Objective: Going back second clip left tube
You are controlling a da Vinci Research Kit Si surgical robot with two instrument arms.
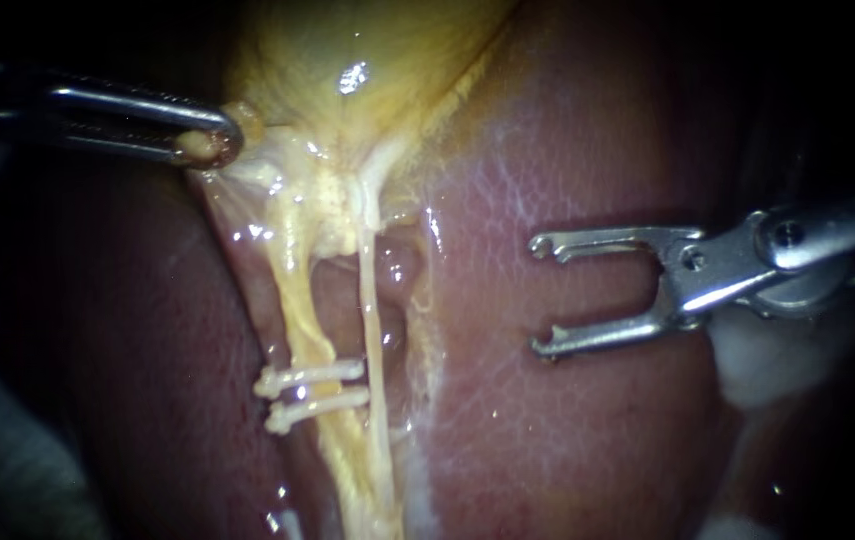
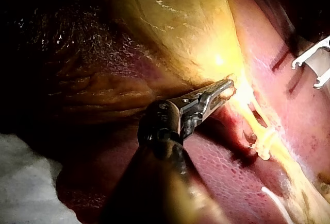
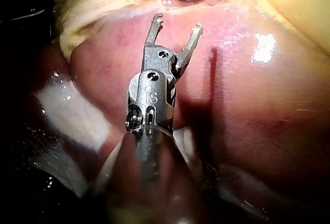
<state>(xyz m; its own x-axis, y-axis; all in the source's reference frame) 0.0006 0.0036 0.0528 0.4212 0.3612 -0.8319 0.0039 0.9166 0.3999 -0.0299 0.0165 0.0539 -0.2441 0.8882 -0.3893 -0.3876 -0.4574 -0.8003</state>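
The yellow gallbladder (image 1: 367,70) narrows down into two pale tubes over the pink liver (image 1: 567,420). The thicker left tube (image 1: 297,300) carries two white clips (image 1: 312,390), one just below the other, also seen beside my left instrument (image 2: 263,144). The thin right tube (image 1: 369,310) runs bare next to it. My left instrument (image 1: 215,140) (image 2: 224,87) comes in from the upper left, shut on tissue at the gallbladder's lower edge. My right instrument (image 1: 542,295) (image 3: 176,23) (image 2: 307,74) hovers over the liver, well right of the tubes, jaws open and empty.
White gauze (image 1: 767,365) lies under my right instrument's wrist, and shows beside its shaft (image 3: 72,113). Pale cloth (image 2: 26,183) lies beside my left instrument's shaft. Dark liver (image 1: 127,350) borders the tubes on the left.
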